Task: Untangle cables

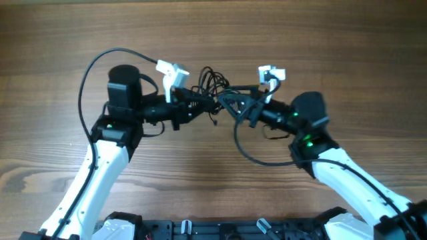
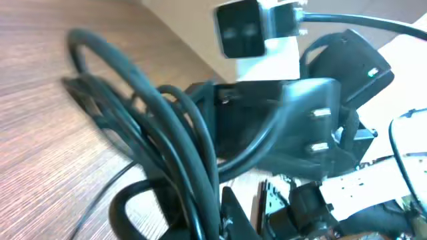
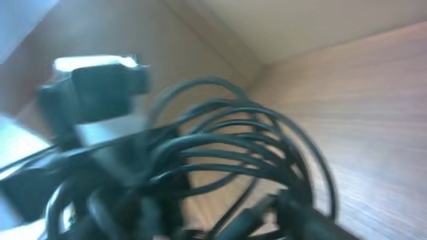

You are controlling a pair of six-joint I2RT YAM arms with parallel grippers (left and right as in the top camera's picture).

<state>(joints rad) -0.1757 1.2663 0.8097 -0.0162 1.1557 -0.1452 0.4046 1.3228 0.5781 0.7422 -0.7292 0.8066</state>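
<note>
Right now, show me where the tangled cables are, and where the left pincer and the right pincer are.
cables (image 1: 209, 81): overhead view, on the loops at the top of the tangle.
left pincer (image 1: 200, 100): overhead view, at its tip, against the tangle.
right pincer (image 1: 228, 101): overhead view, at its tip, against the tangle.

Cables (image 3: 227, 139) a blurred tangle in right wrist view

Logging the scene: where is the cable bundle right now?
In the overhead view the cables sit just above frame centre, between the left gripper and the right gripper, whose tips reach them.
</note>
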